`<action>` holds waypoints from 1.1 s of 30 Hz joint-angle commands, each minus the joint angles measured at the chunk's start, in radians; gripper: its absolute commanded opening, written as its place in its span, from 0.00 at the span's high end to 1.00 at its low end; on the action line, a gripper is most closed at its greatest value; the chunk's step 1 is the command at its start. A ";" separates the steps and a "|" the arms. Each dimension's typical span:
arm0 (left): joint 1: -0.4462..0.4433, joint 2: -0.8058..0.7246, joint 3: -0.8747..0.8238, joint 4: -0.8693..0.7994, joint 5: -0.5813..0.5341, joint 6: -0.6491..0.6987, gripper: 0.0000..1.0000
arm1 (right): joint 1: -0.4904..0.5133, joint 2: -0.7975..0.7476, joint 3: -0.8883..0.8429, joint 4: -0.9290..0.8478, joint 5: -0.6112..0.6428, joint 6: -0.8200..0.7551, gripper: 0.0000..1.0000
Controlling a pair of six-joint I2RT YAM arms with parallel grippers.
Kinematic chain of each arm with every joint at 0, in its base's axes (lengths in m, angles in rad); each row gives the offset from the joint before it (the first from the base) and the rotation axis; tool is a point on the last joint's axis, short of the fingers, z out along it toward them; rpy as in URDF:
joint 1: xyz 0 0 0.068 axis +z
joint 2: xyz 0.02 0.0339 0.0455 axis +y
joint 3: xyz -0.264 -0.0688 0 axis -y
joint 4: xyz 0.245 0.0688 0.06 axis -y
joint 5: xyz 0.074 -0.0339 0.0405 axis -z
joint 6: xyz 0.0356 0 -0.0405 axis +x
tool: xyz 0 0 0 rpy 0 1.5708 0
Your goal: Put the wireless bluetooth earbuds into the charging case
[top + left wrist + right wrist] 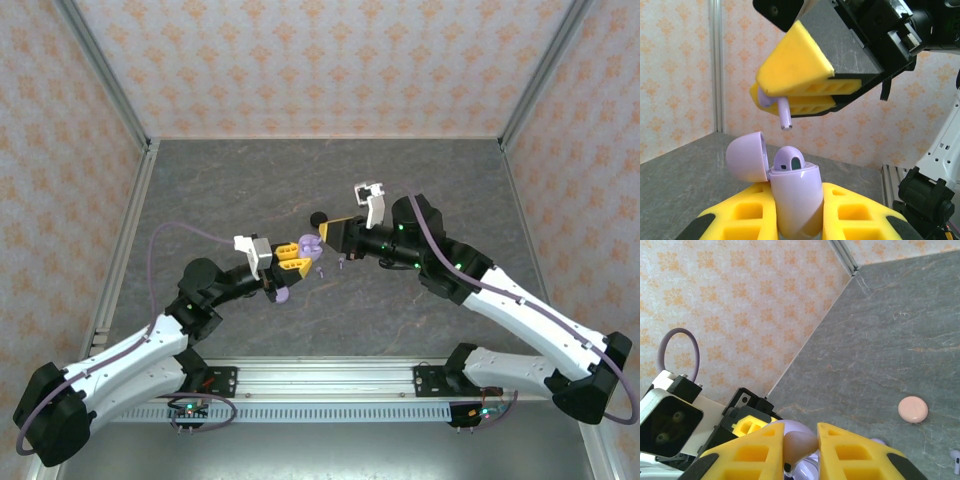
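Yellow fingers (740,215) of the left gripper (796,215) are clamped on either side of a pale lavender plastic charging case (795,192), holding it upright over the grey stone-look desk (420,180); its rounded lid (746,156) is flipped open to the left in the left wrist cam, and one lavender earbud (789,161) already sits in a slot inside. Facing it from the opposite side is the right gripper (801,441), its own yellow fingers pinching a second pale lavender stemmed earbud (784,114); stem points down, hanging just above the open case, not touching it afaict. Top cam has both grippers nose to nose around mid desk.

Other stuff on the desk:
- small round black disc (318,217) just behind the grippers;
- flat round pink disc (913,409) in the right wrist cam, well apart from the fingers;
- pale stemmed bud (956,462) at the bottom right edge of that view, cut off;
- two tiny lavender specks (321,270) just in front of the grippers in the top cam, prob. buds but too small to say;
- lavender blob (283,295) beside the left fingers, can't tell what it is.
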 commanded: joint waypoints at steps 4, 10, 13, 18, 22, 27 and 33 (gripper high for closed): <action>-0.011 0.001 0.032 0.039 -0.030 0.019 1.00 | 0.019 0.002 -0.024 0.062 -0.040 0.018 0.80; -0.012 0.002 0.032 0.042 -0.033 0.015 1.00 | 0.035 0.008 -0.027 0.057 -0.040 0.005 0.80; -0.012 0.004 0.032 0.043 -0.033 0.014 1.00 | 0.037 0.016 -0.027 0.046 -0.035 0.002 0.80; -0.016 0.004 0.032 0.045 -0.032 0.015 1.00 | 0.038 0.020 -0.031 0.047 -0.015 0.000 0.80; -0.017 0.006 0.032 0.044 -0.032 0.017 1.00 | 0.038 0.020 -0.029 0.048 -0.010 -0.006 0.80; -0.019 0.006 0.032 0.047 -0.033 0.016 1.00 | 0.038 0.025 -0.029 0.021 -0.029 -0.022 0.80; -0.020 0.006 0.032 0.047 -0.035 0.017 1.00 | 0.038 0.017 -0.032 -0.034 -0.008 -0.048 0.80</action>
